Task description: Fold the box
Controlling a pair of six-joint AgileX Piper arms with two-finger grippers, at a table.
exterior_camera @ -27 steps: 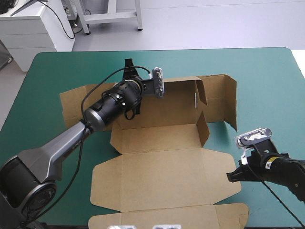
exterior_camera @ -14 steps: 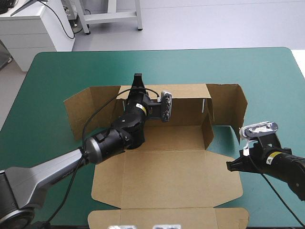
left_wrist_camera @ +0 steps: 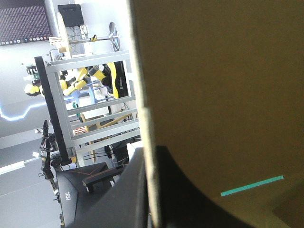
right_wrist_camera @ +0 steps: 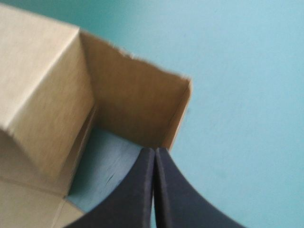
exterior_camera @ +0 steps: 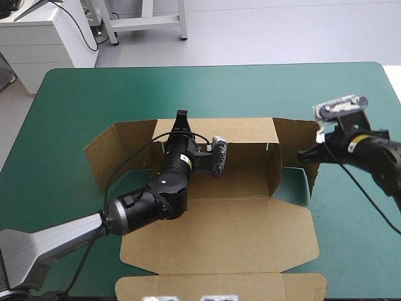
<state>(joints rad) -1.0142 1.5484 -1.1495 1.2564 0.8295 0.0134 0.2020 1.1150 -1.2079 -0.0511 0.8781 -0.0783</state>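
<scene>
L gripper (exterior_camera: 182, 118) clamped on box (exterior_camera: 219, 232) far wall (exterior_camera: 244, 133), board edge betw fingers, wall upright. R gripper (exterior_camera: 302, 155) closed, empty; raised end flap (right_wrist_camera: 137, 104) just ahead of tips. Lid panel flat on teal-green cover (exterior_camera: 94, 94), behind L wrist.

Left arm (exterior_camera: 141, 205): reaching forward from the near left.
Left hand (exterior_camera: 182, 116): fingers clamped on the far wall of the box (exterior_camera: 219, 232).
Right hand (exterior_camera: 305, 154): fingers pressed together, pointing left.

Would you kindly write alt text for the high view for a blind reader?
A brown box lies half-folded on the teal-green table, its far wall raised. The left gripper grips that wall's top edge; the right gripper, shut, points at the right flap.
</scene>
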